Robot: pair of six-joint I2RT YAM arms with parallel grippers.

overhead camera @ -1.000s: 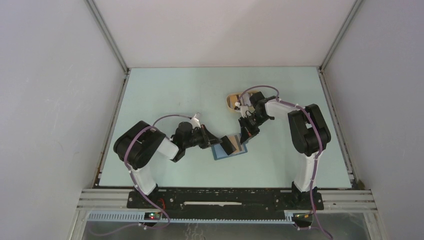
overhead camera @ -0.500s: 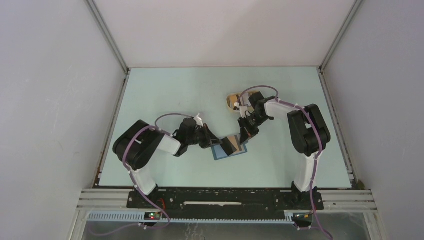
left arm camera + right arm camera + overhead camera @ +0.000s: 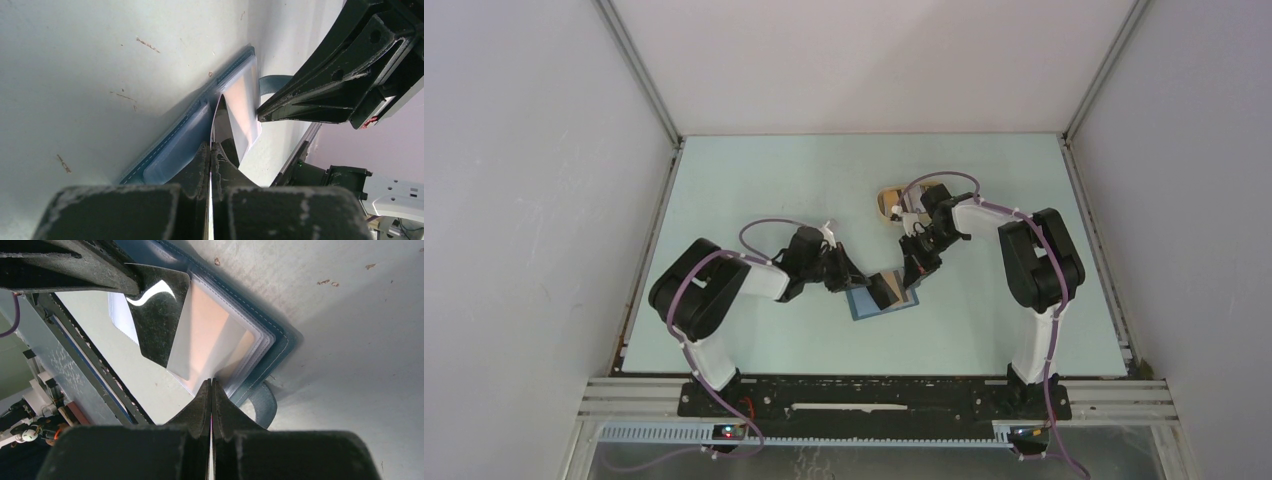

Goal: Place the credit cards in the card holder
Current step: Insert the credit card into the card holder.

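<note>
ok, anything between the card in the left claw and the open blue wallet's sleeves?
Nothing visible. The dark glossy card pinched in the left claw sits right at the clear sleeves of the teal-blue folding card holder. The right claw is shut on a sleeve edge at the side, not across the card's path.

I have the left arm folded in from its side, wrist low, left gripper (image 3: 861, 288) pressed closed. The right arm is elbow-out, forearm slanting down and inward, right gripper (image 3: 911, 284) pinched closed too. The tips are near each other but apart.
</note>
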